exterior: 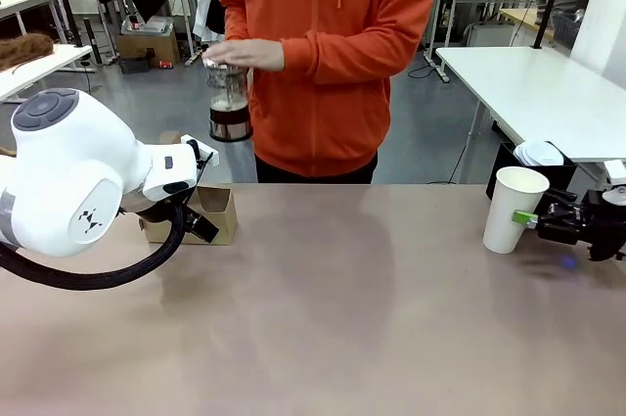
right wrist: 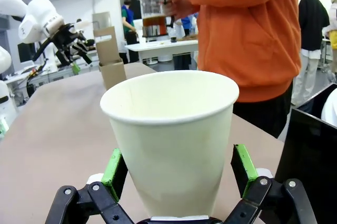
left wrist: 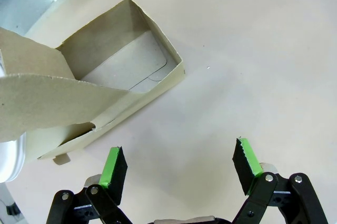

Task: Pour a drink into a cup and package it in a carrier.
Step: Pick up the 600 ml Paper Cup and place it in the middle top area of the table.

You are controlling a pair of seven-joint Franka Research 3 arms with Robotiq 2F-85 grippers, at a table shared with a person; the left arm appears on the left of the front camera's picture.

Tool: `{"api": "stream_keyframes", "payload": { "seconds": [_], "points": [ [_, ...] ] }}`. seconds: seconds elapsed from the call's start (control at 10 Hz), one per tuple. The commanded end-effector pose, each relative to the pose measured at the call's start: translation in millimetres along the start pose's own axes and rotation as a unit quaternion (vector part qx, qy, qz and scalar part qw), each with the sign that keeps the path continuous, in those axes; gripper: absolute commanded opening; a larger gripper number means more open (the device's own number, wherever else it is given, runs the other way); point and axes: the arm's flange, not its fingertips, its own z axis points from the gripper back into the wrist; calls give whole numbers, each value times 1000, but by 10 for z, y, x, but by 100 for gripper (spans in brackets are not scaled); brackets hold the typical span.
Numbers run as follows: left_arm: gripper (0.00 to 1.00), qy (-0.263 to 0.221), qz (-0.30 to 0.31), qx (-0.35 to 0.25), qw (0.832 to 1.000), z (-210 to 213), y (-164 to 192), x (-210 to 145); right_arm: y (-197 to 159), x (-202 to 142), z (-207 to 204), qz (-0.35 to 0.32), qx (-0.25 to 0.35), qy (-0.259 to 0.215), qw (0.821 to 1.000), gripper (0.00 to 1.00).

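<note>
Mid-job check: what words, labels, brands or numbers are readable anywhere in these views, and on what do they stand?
No readable text in any view.
White cup: plain, no print.
Cardboard carrier: plain, no print.
Glass pitcher: no label that I can make out.
Left arm: a small dark logo mark, a symbol without letters.

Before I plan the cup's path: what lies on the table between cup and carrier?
Nothing; the front view shows bare table between the cup and the carrier.
</note>
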Motion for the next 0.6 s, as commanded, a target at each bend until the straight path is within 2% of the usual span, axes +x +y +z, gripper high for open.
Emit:
{"api": "stream_keyframes", "payload": {
  "seconds": [0.0, 0.4, 0.5],
  "points": [
    [100, 0, 0, 0, 1000, 2, 0, -1, 12, 13, -146, -19, -11, -3, 1000, 100],
    [100, 0, 0, 0, 1000, 2, 0, -1, 12, -35, -292, -27, -1, 1, 1000, 100],
    [100, 0, 0, 0, 1000, 2, 0, -1, 9, -56, -290, -36, 5, 2, 999, 80]
  ]
}}
